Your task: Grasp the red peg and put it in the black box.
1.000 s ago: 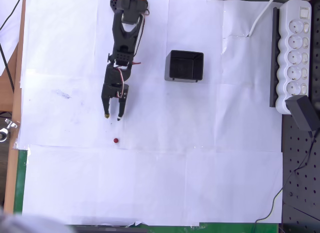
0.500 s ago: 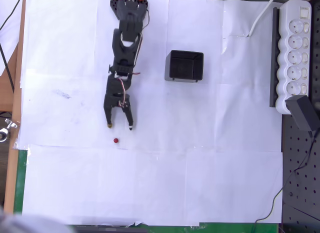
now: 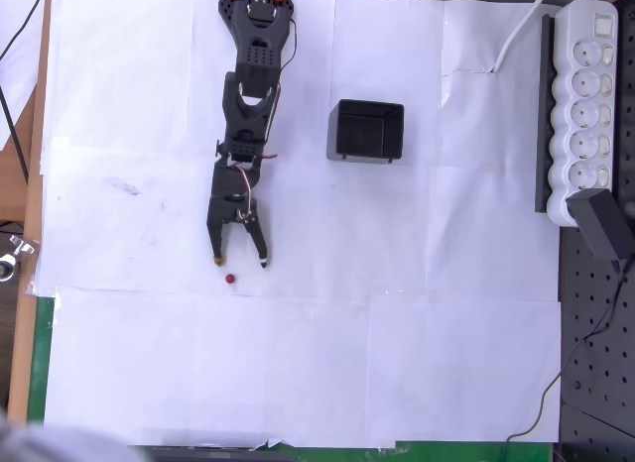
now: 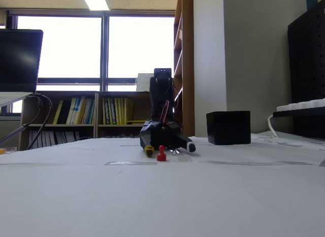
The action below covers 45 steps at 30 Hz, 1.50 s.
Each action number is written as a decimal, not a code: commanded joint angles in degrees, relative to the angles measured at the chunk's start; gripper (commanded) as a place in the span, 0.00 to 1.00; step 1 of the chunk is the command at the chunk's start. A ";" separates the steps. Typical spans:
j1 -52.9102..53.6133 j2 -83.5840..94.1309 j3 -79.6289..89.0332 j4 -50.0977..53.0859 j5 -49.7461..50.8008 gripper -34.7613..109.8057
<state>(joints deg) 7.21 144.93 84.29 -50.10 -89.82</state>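
The red peg (image 3: 230,280) stands on the white paper (image 3: 397,333), a small dark-red dot in the overhead view and an upright pin (image 4: 161,154) in the fixed view. My black gripper (image 3: 239,261) is open just above it in the overhead view, its two fingertips (image 3: 217,260) spread to either side and a little short of the peg. In the fixed view the gripper (image 4: 169,148) hovers low over the table right behind the peg. The black box (image 3: 366,131) sits up and to the right of the arm, also seen at the right (image 4: 228,127).
A white power strip (image 3: 585,105) and a dark grey adapter (image 3: 603,224) lie along the right edge. A wooden strip borders the paper on the left, and a green mat edge (image 3: 40,353) shows at the lower left.
The arm has stretched downward toward the peg over the last second. The fingers have spread wider and now sit just short of it. The peg has not moved.
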 commanded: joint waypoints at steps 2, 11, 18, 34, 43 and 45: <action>1.41 0.62 7.38 1.41 0.00 0.47; 2.81 1.58 10.02 6.42 1.23 0.47; 2.64 2.20 12.30 8.00 1.76 0.47; 1.67 4.22 12.83 8.70 0.18 0.47; 1.67 3.08 9.67 8.70 0.00 0.47; 1.67 2.90 9.32 8.70 -0.35 0.47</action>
<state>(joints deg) 8.09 149.33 93.87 -41.48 -89.65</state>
